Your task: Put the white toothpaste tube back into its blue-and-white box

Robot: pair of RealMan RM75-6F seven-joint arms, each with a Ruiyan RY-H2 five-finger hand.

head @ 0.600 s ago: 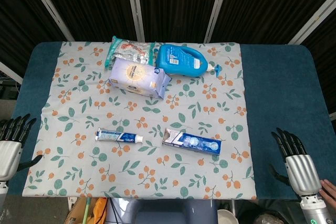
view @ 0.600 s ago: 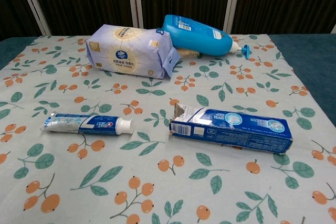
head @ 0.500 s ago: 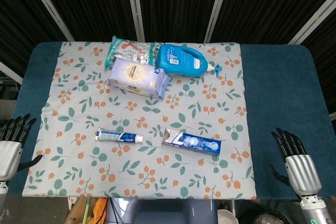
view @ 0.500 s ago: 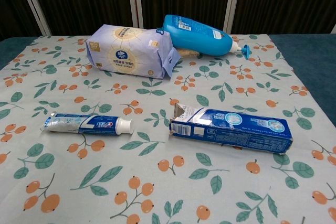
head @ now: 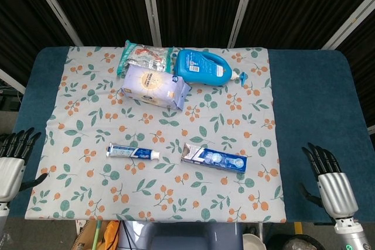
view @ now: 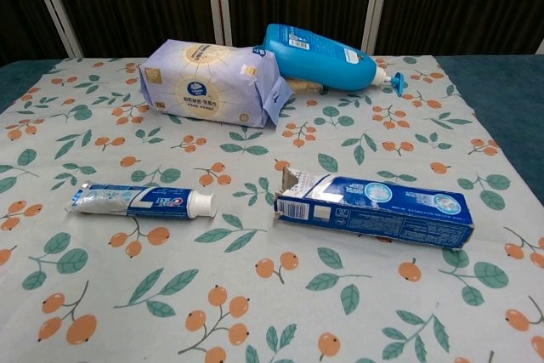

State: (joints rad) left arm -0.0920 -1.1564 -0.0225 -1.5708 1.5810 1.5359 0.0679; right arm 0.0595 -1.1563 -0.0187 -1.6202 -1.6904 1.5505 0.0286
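Observation:
The white toothpaste tube (head: pixel 133 152) (view: pixel 143 201) lies flat on the floral cloth, its cap toward the box. The blue-and-white box (head: pixel 213 157) (view: pixel 374 209) lies to its right, with its open flap end facing the tube's cap. A short gap separates them. My left hand (head: pixel 12 167) hovers at the table's near left edge, fingers spread, holding nothing. At the near right edge my right hand (head: pixel 329 182) is likewise spread and empty. Neither hand shows in the chest view.
At the back of the floral cloth (head: pixel 70 115) lie a purple tissue pack (head: pixel 155 86) (view: pixel 208 82), a blue detergent bottle (head: pixel 205 68) (view: pixel 323 58) on its side, and a snack bag (head: pixel 145 57). Dark blue table (head: pixel 310 103) shows to the left and right of the cloth.

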